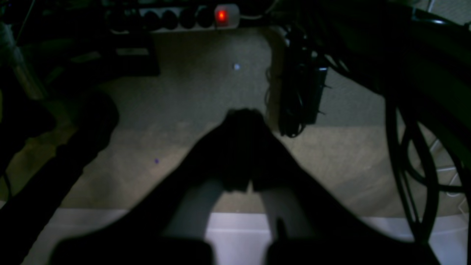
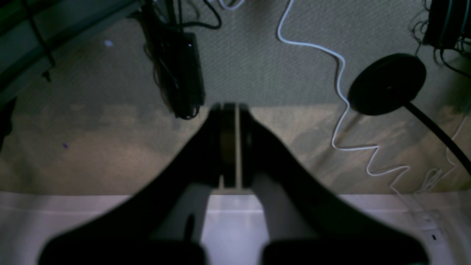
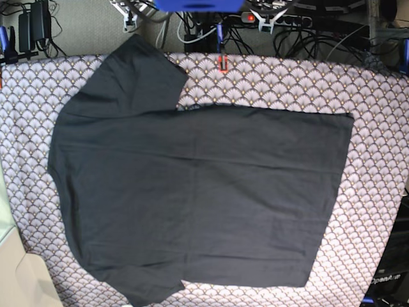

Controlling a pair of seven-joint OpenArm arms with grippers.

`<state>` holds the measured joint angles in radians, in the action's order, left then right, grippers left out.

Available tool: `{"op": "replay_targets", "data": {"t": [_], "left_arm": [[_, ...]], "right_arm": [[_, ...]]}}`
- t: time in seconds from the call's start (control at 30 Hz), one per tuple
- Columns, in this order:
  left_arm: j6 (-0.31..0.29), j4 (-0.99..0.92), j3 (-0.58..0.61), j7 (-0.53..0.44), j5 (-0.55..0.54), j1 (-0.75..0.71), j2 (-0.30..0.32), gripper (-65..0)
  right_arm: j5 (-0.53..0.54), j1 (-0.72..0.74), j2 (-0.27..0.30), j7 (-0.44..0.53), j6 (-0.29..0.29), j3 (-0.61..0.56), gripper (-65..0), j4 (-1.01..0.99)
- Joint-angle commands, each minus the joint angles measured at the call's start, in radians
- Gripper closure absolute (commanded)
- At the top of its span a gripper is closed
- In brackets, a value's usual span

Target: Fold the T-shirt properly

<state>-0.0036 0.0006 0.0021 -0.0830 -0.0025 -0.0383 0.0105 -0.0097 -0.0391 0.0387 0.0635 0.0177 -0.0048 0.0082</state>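
The black T-shirt [image 3: 192,192] lies spread flat on the scallop-patterned tablecloth [image 3: 287,77], collar end to the left and hem to the right. One sleeve points to the back left, the other to the front left. Neither gripper is near it. In the left wrist view my left gripper [image 1: 243,117] is shut with nothing in it and hangs past the table's edge, over the floor. My right gripper [image 2: 230,110] is likewise shut and empty over the floor. The shirt shows in neither wrist view.
A power strip [image 1: 220,15] with a lit red switch lies on the floor. A black adapter with tangled cables [image 1: 301,95] hangs nearby. A white cable [image 2: 342,92] and a black round stand base [image 2: 386,82] lie on the carpet. Cables crowd the table's back edge [image 3: 307,25].
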Motion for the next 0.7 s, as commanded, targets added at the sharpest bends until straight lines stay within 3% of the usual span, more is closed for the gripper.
{"op": "replay_targets", "data": {"t": [0.0, 0.67], "left_arm": [[0.001, 0.000, 0.000, -0.002, -0.003, -0.004, -0.002, 0.0], [0.001, 0.000, -0.001, -0.002, -0.004, -0.004, -0.005, 0.0]], "right_arm": [[0.009, -0.002, 0.005, -0.004, -0.019, -0.002, 0.0, 0.000], [0.009, 0.006, 0.005, 0.000, -0.019, -0.002, 0.0, 0.000]]}}
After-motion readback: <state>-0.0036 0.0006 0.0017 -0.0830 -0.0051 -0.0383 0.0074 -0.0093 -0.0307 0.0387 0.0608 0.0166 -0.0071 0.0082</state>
